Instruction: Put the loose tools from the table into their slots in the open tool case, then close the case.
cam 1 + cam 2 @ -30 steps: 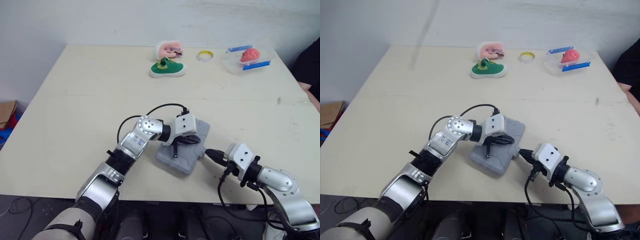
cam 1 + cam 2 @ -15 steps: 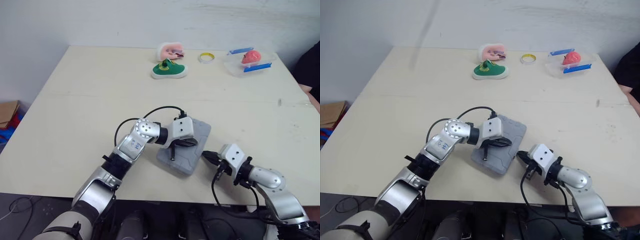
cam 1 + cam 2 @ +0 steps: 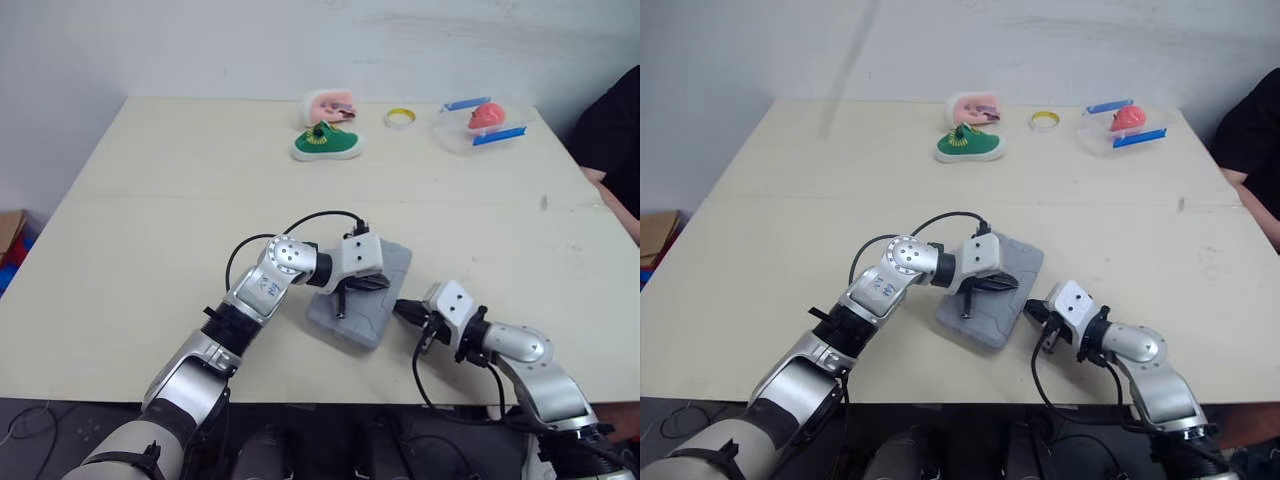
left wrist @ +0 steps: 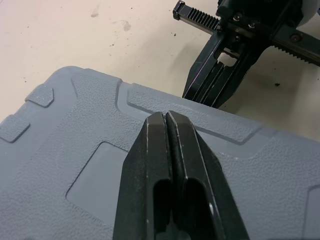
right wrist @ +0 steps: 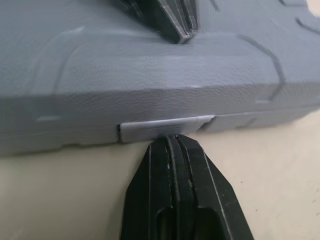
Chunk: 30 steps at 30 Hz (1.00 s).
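Pressing its clenched left gripper (image 4: 166,116) on the lid of the closed grey tool case (image 3: 372,308) at six o'clock on the worktop (image 3: 150,250), the robot noses its clenched right gripper (image 5: 172,140) against the latch (image 5: 160,129) at four o'clock, where a slip could shove the case sideways, latch pressed shut.

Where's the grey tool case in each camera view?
Left eye view: tool case low centre, between both arms.
Right eye view: same spot.
Left wrist view: lid under the left gripper.
Right wrist view: side wall just ahead of the right gripper.
Shared landmark: left gripper on the lid.
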Tool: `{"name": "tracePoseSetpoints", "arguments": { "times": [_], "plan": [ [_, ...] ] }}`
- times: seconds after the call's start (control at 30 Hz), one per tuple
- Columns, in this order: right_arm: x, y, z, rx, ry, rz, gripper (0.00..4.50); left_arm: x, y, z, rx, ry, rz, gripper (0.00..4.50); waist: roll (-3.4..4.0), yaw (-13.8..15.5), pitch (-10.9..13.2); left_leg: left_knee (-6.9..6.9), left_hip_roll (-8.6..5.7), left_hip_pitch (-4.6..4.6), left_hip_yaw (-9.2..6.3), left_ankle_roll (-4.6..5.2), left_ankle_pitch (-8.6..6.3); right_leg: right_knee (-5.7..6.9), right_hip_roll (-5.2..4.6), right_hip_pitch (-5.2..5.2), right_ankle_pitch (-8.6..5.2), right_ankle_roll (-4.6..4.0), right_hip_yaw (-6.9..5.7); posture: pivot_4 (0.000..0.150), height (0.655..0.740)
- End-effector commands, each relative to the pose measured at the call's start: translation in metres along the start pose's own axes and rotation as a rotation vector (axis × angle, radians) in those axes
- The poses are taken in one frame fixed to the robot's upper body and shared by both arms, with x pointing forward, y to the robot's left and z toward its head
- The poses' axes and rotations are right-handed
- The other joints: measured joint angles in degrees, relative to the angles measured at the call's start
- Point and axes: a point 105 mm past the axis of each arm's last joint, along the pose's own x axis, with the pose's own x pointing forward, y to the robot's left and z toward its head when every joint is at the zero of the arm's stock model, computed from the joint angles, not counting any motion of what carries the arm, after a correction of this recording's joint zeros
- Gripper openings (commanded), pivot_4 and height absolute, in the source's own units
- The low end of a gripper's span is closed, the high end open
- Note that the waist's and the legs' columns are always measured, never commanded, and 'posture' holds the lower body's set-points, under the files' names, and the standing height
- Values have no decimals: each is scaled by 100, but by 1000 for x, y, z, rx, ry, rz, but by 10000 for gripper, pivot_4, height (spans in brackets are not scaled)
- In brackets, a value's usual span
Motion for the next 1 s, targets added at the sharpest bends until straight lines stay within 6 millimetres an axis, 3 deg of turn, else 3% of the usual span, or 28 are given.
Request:
{"name": "tracePoseSetpoints", "arguments": {
  "times": [0.03, 0.33, 0.47, 0.53, 0.6, 0.73, 0.8, 0.9, 1.0],
  "plan": [
    [12, 0, 23, 22, -90, 37, 0, 14, -31, -62, -109, 203, -110, 447, -8, -21, -11, -8, 2, 30, -2, -27, -25, -10, 0, 30, -2, -4, -1, 1500, 7400],
    [-14, -3, 24, -57, -73, 23, 0, 9, -22, -52, -131, 108, -78, 447, 12, -1, -23, -18, 1, 27, -5, -36, -29, -17, -5, 25, -3, -6, 0, 1500, 7400],
    [-38, -4, 27, -101, -53, 19, 0, -5, -14, -13, -68, -146, -59, 447, 39, 27, -15, -38, -1, 26, -4, -39, -27, -31, -4, 22, -3, -7, -2, 1500, 7400],
    [-60, -7, 28, -131, -40, 5, 0, -28, -3, 17, 70, -343, 12, 447, 60, 39, -1, -52, -4, 20, -3, -41, -24, -42, -4, 16, -4, -7, -2, 1500, 7400],
    [-82, -9, 32, -163, -32, -5, 0, -56, 5, 31, 173, -447, 64, 447, 71, 50, 31, -60, -6, 3, -2, -52, -14, -50, -4, -1, -4, -7, -6, 1500, 7400],
    [-113, -5, 48, -244, -117, 8, 0, -98, 18, 24, 127, -451, 125, 447, 80, 48, 64, -60, -10, -56, 4, -41, 31, -45, 5, -58, -2, -4, -13, 1500, 7400],
    [-127, -10, 50, -168, -115, -3, 0, -118, 21, 13, 90, -415, 159, 5464, 79, 37, 68, -61, -12, -61, 11, -41, 47, -45, 13, -62, 0, -1, -15, 1500, 7400],
    [-149, -20, 56, -218, -102, -58, 9611, -158, 23, -16, 11, -306, 253, 16520, 77, 22, 75, -59, -17, -63, 11, -32, 49, -42, 9, -63, 5, 8, -21, 1500, 7400],
    [-158, -23, 59, -318, -54, -74, 23969, -189, 16, -45, -86, -196, 334, 29840, 66, 32, 85, -60, -17, -61, 7, -6, 31, -36, 5, -64, 6, 10, -11, 1500, 7400]
  ]
}}
